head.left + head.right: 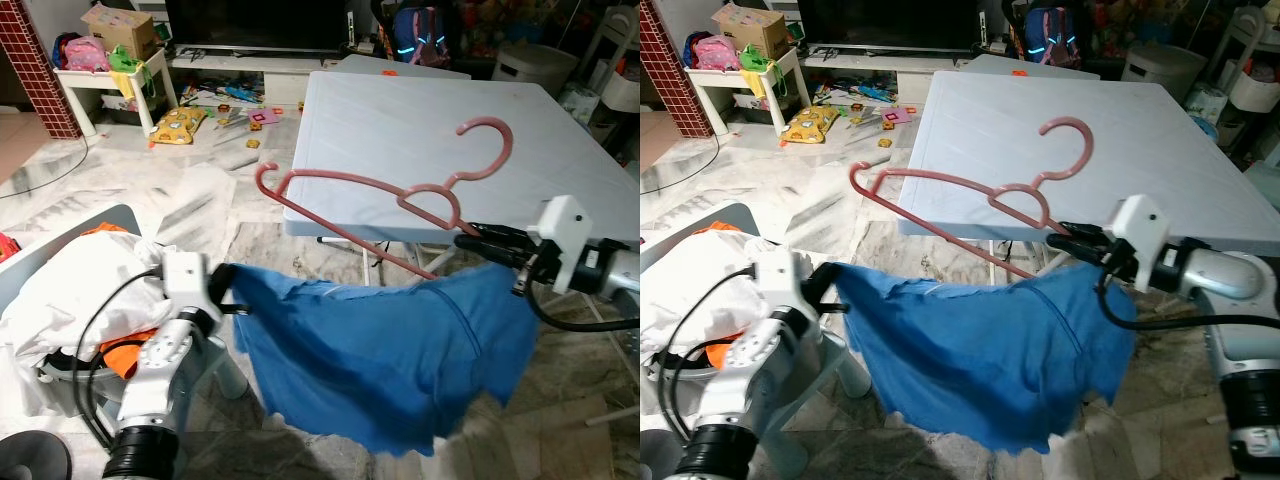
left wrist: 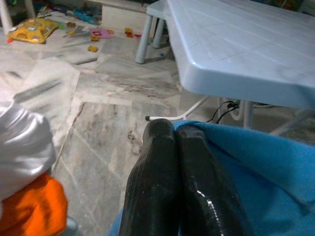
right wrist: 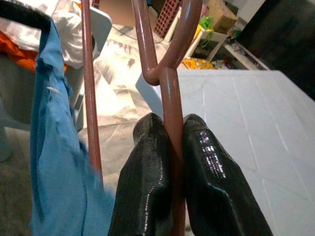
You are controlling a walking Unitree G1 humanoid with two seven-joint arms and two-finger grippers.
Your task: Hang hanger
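A pink plastic hanger (image 1: 400,195) is held in the air in front of the pale blue table (image 1: 430,130), its hook pointing up and to the right. My right gripper (image 1: 468,240) is shut on the hanger's lower arm (image 3: 170,128). A blue garment (image 1: 390,360) hangs spread between both arms, below the hanger. My left gripper (image 1: 232,285) is shut on the garment's left edge (image 2: 221,147), its two black fingers (image 2: 162,187) pressed together over the cloth. The hanger's lower right end is hidden behind the blue cloth.
A grey laundry basket (image 1: 60,240) with white and orange clothes (image 1: 70,290) stands at my lower left. Toys and a yellow cushion (image 1: 180,122) litter the floor by a small white table (image 1: 110,85). A white TV cabinet (image 1: 260,25) lines the back wall.
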